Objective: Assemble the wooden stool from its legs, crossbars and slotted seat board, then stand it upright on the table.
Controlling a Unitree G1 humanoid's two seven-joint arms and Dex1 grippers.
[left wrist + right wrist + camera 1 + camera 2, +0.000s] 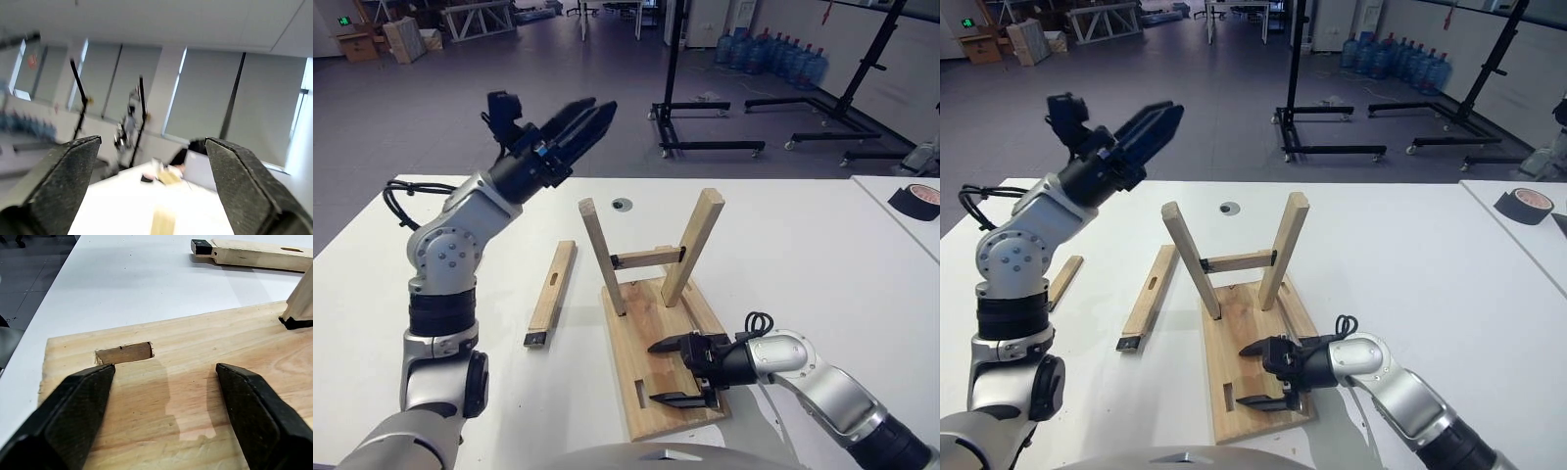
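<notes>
The slotted seat board (pixel 641 338) lies flat on the white table. Two legs (pixel 603 257) (pixel 693 247) stand in its far end, leaning apart, joined by a crossbar (pixel 648 258). A loose leg (pixel 553 290) lies on the table left of the board. My right gripper (pixel 666 373) hovers open just above the board's near end, its fingers (pixel 73 406) on either side of bare wood beside an empty slot (pixel 124 353). My left gripper (pixel 582 122) is raised high over the table's far left, open and holding nothing.
A short wooden piece (pixel 1064 281) lies at the left, beyond the loose leg. A black tape roll (pixel 915 201) sits on the neighbouring table at the right. Black stands and water bottles are on the floor behind the table.
</notes>
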